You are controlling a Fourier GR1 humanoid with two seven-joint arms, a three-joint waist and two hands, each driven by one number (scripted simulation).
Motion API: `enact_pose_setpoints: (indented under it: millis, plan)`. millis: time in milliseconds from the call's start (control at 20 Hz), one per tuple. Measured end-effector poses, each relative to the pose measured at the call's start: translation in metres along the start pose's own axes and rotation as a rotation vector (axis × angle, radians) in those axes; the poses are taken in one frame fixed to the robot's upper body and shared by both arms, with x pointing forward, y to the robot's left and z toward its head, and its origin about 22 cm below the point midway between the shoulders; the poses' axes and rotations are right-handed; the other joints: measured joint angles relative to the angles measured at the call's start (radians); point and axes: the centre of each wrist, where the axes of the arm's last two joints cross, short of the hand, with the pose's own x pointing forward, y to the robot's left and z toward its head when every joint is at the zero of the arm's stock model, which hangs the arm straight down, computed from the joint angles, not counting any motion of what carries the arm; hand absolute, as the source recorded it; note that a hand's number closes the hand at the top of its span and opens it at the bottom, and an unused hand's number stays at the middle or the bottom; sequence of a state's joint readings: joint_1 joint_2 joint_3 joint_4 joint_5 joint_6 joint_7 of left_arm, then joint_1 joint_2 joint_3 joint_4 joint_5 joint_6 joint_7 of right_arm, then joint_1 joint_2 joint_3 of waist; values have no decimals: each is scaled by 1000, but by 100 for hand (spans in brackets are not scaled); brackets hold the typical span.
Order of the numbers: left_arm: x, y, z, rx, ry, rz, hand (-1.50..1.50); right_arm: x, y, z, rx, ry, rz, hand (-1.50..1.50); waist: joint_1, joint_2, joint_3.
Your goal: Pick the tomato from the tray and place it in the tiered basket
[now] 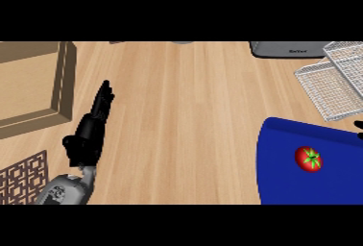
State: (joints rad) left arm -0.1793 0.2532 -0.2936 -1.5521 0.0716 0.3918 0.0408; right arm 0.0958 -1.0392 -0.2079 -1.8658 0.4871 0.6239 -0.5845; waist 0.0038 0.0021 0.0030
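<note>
A red tomato [308, 159] with a green stem star lies on the blue tray [284, 182] at the lower right. Behind the tray, at the upper right, stands the white wire-mesh tiered basket [330, 89]. My left hand [89, 134] rests on the counter at the left, well away from the tray, with its fingers straight and pointing away from me, holding nothing. Only a black sliver of my right hand [359, 126] shows at the right edge, just above the tray's far rim.
A shallow wooden box [60, 72] fills the upper left corner. A brown patterned trivet [21, 175] lies at the lower left beside my left forearm. A grey appliance [287, 49] sits at the back, left of the basket.
</note>
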Motion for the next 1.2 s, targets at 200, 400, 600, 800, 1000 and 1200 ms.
enact_pose_setpoints:
  millis: [200,400,600,800,1000,1200]
  plan:
    - [-4,0,-1,3,-4,0,0,-12,12,-1,3,-55,67,-150,1,0,-1]
    - [-5,-5,2,3,-2,-9,0,-19,26,-5,-2,-98,119,-150,0,-1,-2]
    - [-11,-8,0,3,2,-7,0,-32,36,-11,-19,-91,131,-150,0,-1,-3]
    - [-5,-5,0,6,4,-7,0,-42,41,-16,-22,-52,120,-150,0,-1,-3]
    - [-2,-5,-1,4,-6,-4,0,-52,47,-23,-6,-30,105,-150,1,-1,-3]
    - [-2,-4,-5,-1,-7,-6,0,-62,53,-36,20,-24,85,-150,4,-1,-3]
